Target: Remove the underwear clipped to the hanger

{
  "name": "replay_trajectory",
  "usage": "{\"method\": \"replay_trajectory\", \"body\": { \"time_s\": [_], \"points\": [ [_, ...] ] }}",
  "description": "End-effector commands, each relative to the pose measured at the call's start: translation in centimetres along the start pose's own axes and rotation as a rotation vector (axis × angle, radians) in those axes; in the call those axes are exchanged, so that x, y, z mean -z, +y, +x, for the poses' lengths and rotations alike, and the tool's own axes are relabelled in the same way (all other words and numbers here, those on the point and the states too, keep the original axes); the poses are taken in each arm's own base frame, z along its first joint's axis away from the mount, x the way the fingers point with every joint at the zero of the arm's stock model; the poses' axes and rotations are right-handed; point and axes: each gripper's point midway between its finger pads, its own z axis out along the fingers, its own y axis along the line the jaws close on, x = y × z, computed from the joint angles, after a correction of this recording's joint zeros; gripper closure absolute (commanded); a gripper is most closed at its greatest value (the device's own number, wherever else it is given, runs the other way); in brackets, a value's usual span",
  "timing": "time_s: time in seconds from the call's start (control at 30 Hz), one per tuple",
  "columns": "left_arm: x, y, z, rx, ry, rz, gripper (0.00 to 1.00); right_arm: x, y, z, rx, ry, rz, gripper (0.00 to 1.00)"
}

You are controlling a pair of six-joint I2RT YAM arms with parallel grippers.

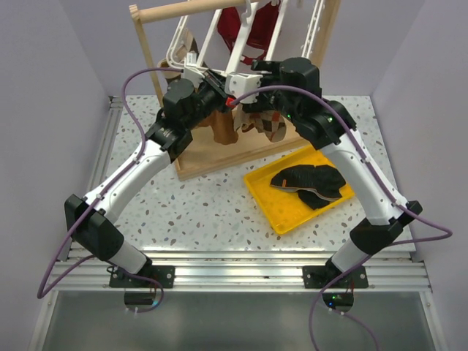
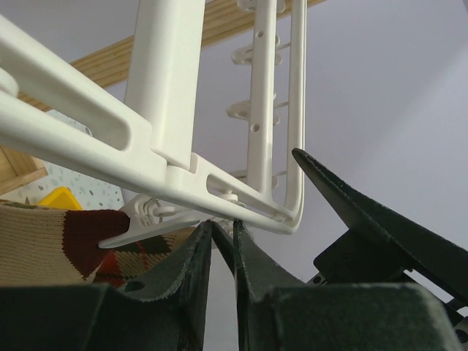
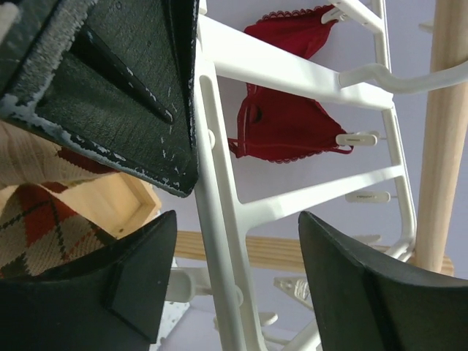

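Note:
The white hanger leans tilted in the wooden stand. A brown piece of underwear hangs below it. Dark underwear lies in the yellow tray. My left gripper is at the hanger's lower edge. In the left wrist view its fingertips are pressed nearly together right under the hanger's corner bar, with nothing seen between them. My right gripper is open. In the right wrist view its fingers stand on either side of the hanger's side rail without touching it.
A red bra is clipped high on the hanger. Argyle socks hang next to the brown piece and show in the left wrist view. The tall wooden stand and its base board stand at the back.

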Motion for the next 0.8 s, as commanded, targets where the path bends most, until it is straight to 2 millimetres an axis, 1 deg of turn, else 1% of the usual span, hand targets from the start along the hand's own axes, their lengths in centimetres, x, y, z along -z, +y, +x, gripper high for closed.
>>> {"method": "replay_trajectory", "body": {
  "time_s": [0.0, 0.07, 0.1, 0.17, 0.2, 0.23, 0.3, 0.37, 0.4, 0.43, 0.47, 0.5, 0.57, 0.6, 0.63, 0.67, 0.7, 0.73, 0.77],
  "points": [
    [0.2, -3.2, -1.1, -0.04, -0.034, 0.092, 0.78, 0.5, -1.9, 0.3, 0.047, 0.027, 0.074, 0.32],
    [0.3, -3.1, -1.0, -0.04, -0.032, 0.09, 0.78, 0.2, -1.7, 0.4, 0.056, 0.031, 0.073, 0.36],
    [0.5, -3.3, -1.1, -0.046, -0.035, 0.093, 0.78, -0.1, -1.6, 0.5, 0.059, 0.037, 0.07, 0.44],
    [0.7, -3.3, -1.2, -0.05, -0.044, 0.09, 0.78, -0.3, -1.8, 0.5, 0.058, 0.037, 0.075, 0.53],
    [1.2, -3.8, -1.3, -0.059, -0.048, 0.097, 0.78, -0.7, -1.7, 0.7, 0.056, 0.042, 0.07, 0.59],
    [1.3, -3.6, -1.5, -0.064, -0.059, 0.09, 0.78, -0.8, -1.9, 0.9, 0.051, 0.046, 0.075, 0.6],
    [2.0, -4.1, -1.9, -0.076, -0.075, 0.089, 0.78, -0.9, -2.0, 1.4, 0.037, 0.051, 0.073, 0.63],
    [2.6, -4.1, -2.4, -0.1, -0.102, 0.077, 0.76, -0.8, -2.2, 1.6, 0.028, 0.049, 0.077, 0.64],
    [3.4, -4.6, -2.7, -0.117, -0.114, 0.08, 0.73, -0.7, -2.4, 1.9, 0.022, 0.054, 0.081, 0.64],
    [3.7, -4.3, -3.0, -0.125, -0.13, 0.068, 0.71, -0.5, -2.6, 2.0, 0.019, 0.054, 0.086, 0.64],
    [4.1, -4.4, -3.1, -0.137, -0.138, 0.066, 0.69, -0.3, -2.7, 2.1, 0.017, 0.054, 0.089, 0.65],
    [4.9, -4.8, -3.4, -0.147, -0.151, 0.065, 0.65, -0.2, -2.9, 2.3, 0.012, 0.052, 0.091, 0.65],
    [5.6, -4.4, -3.5, -0.177, -0.163, 0.052, 0.6, 0.2, -3.1, 2.6, 0.003, 0.047, 0.092, 0.65],
    [6.6, -5.0, -3.8, -0.191, -0.173, 0.059, 0.58, 0.4, -3.3, 3.0, 0.0, 0.043, 0.092, 0.65],
    [6.9, -4.5, -3.7, -0.211, -0.176, 0.047, 0.56, 0.4, -3.4, 3.2, -0.001, 0.04, 0.09, 0.65],
    [7.8, -4.9, -4.0, -0.222, -0.186, 0.05, 0.54, 0.9, -3.9, 3.8, -0.006, 0.045, 0.102, 0.65],
    [8.3, -4.8, -4.2, -0.255, -0.193, 0.048, 0.53, 0.9, -4.0, 3.9, -0.007, 0.031, 0.098, 0.65],
    [8.6, -4.2, -4.3, -0.274, -0.199, 0.033, 0.51, 1.3, -4.5, 4.7, -0.012, 0.04, 0.106, 0.65],
    [9.0, -4.1, -4.3, -0.296, -0.204, 0.025, 0.5, 1.3, -4.6, 5.1, -0.016, 0.043, 0.107, 0.65]
  ]
}}
